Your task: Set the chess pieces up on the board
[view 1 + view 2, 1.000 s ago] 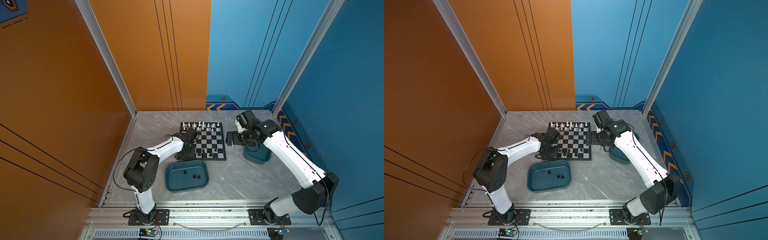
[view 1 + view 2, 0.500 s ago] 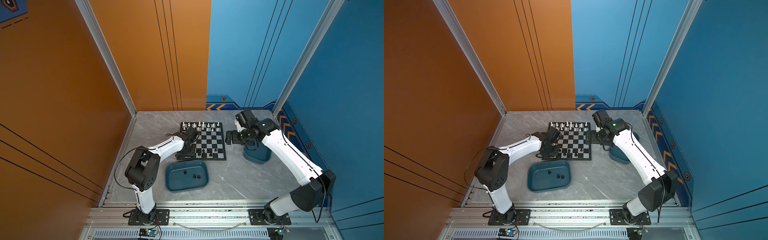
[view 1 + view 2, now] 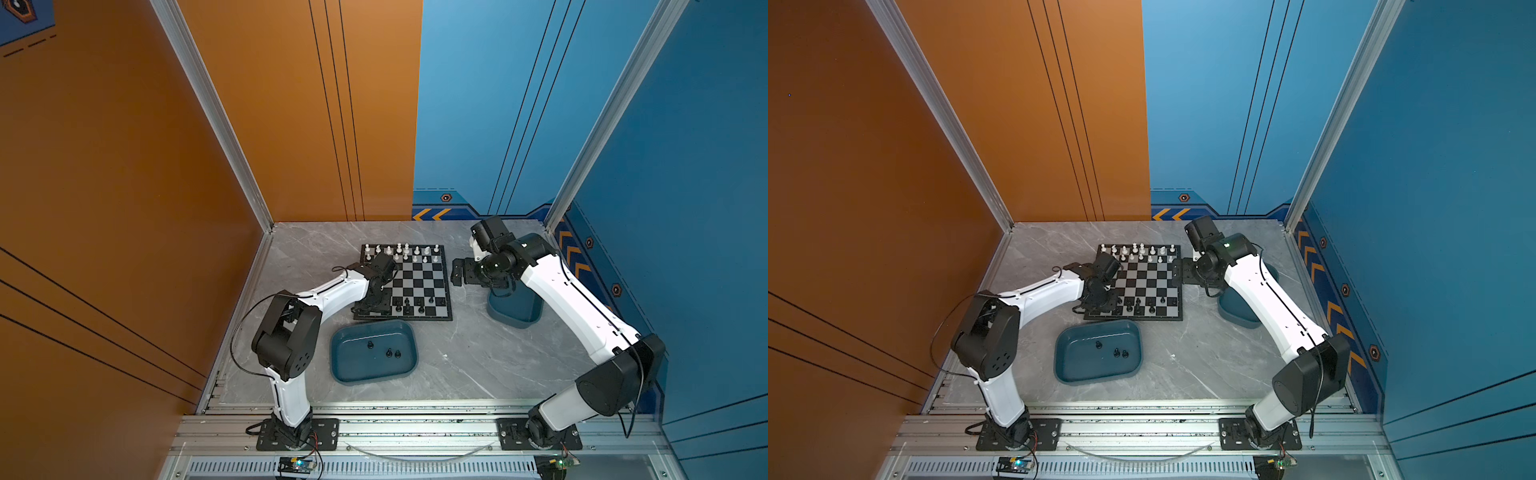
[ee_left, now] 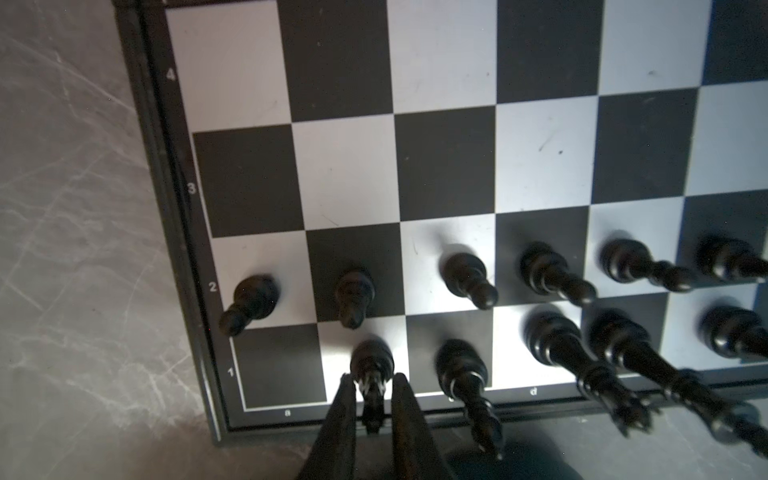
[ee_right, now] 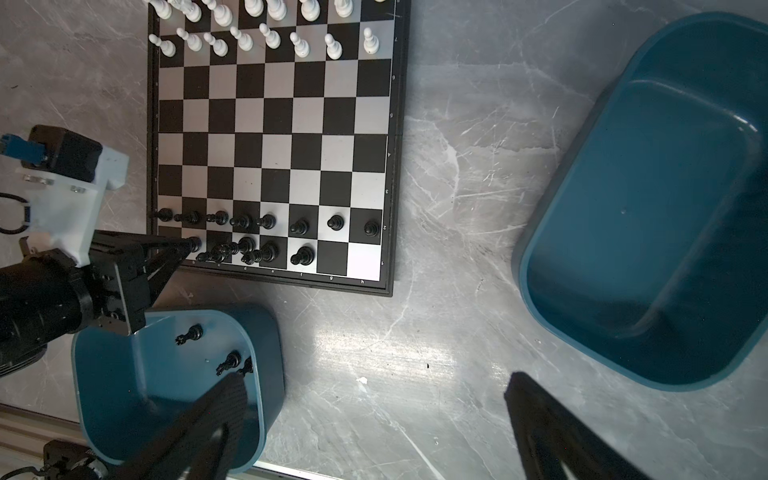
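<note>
The left gripper (image 4: 374,377) is straddling a small glossy black plastic chess piece (image 4: 371,356), which is standing in the nearest row by the left corner of the flat black-and-silver chequered board (image 4: 345,166). I cannot tell whether its narrowly parted jaws are pinching the piece. The right gripper (image 5: 374,380) is hovering, spread wide, just right of the board.

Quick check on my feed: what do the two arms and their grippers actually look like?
Both the left arm and right arm have white shells between chunky black joints, with thin black cables looping alongside. A small green light glows on the right arm. The left gripper and right gripper have slim, dark, tapering fingers; a white camera bracket sits at the left wrist.
</note>
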Tool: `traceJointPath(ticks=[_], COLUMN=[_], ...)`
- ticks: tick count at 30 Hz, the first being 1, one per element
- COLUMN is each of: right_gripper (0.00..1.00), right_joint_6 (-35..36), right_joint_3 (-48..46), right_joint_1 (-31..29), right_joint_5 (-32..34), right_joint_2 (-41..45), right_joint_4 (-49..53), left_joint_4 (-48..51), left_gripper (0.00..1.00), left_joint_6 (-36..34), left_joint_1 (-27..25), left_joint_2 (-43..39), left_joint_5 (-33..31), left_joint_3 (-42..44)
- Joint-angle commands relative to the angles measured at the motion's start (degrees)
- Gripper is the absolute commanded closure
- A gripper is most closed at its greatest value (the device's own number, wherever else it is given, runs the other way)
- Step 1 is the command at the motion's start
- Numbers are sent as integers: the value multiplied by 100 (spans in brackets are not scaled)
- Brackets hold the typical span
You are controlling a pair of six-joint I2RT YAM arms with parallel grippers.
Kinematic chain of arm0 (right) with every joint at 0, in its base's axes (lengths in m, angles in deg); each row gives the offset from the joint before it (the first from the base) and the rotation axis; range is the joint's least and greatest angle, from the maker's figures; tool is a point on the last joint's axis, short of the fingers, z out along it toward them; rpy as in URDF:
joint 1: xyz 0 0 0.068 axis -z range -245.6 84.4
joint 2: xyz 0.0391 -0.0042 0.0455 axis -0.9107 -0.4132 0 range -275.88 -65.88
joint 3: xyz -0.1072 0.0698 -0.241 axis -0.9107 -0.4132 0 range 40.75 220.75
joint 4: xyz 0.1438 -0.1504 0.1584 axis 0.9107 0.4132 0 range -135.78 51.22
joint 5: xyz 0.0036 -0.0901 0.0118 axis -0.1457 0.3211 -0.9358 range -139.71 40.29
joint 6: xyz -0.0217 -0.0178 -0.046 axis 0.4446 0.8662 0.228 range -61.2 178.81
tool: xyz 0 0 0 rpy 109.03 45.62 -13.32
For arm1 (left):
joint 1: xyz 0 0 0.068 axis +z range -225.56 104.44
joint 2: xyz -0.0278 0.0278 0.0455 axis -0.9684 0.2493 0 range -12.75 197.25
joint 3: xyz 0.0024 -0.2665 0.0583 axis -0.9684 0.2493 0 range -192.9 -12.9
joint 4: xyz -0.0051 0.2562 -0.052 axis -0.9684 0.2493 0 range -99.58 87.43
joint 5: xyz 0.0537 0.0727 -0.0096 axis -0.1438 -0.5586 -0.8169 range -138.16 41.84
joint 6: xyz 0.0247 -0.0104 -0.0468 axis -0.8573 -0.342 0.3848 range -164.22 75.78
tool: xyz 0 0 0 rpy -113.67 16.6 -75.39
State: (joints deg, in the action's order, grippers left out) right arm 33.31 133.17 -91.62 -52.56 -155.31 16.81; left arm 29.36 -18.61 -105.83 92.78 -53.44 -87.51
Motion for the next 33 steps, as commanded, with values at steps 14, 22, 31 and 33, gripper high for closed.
traceJointPath(ticks=[14,22,31,33], right_gripper=[0,0,0,0], right_joint_6=[71,106,159,129], right_joint_3=[162,76,-293,-443], right_joint_1=[80,54,-186,-221], right_joint_5=[-122,-232,-376,-395], right_joint_2=[-86,72,391,505], right_joint_4=[117,61,-74,-128], left_joint_4=[515,849,942,933], left_gripper=[70,69,69,68], left_joint_6=[83,476,1280,1528], left_joint_1=[3,-175,-776,-974], left_joint_2=[-399,-1304,-2233,-2374], left_joint_5=[-176,-498,-585,-671], left_joint_3=[-432,-170,832,1117])
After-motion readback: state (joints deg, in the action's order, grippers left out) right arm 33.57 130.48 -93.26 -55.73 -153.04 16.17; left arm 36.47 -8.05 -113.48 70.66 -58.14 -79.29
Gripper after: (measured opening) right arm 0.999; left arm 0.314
